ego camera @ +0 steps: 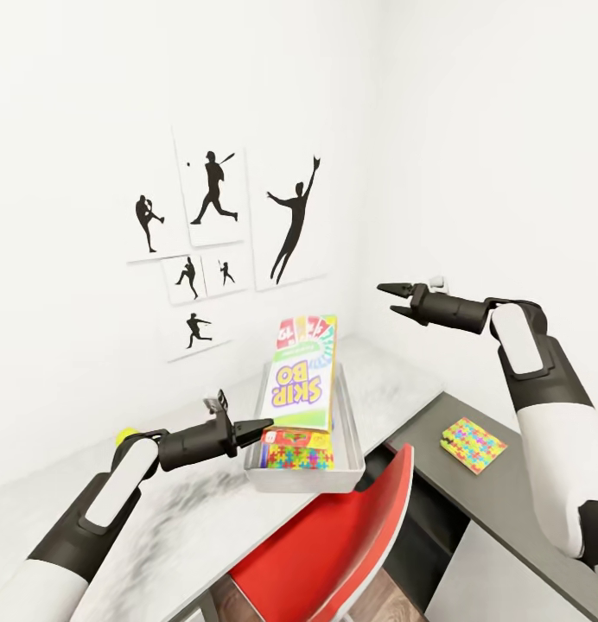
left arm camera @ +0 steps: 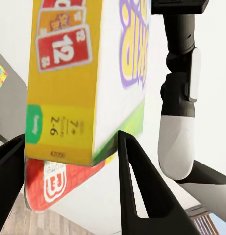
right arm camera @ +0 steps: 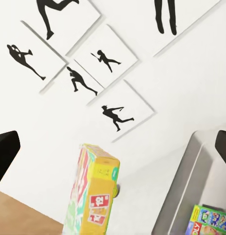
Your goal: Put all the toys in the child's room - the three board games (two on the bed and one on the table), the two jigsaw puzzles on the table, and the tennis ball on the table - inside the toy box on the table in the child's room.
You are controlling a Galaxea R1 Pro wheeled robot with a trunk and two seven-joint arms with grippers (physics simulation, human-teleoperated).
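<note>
Two board games: Skip-Bo and another; two puzzles; one ball; one toy box; six pictures.

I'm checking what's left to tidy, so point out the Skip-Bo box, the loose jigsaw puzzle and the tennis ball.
Skip-Bo box (ego camera: 297,380), head view, on its white lettered face.
Loose jigsaw puzzle (ego camera: 473,444), head view, middle of its patterned top.
Tennis ball (ego camera: 124,437), head view, the part showing above the left arm.

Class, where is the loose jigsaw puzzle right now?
In the head view, the jigsaw puzzle lies flat on the dark grey cabinet, right of the red chair and toy box.
</note>
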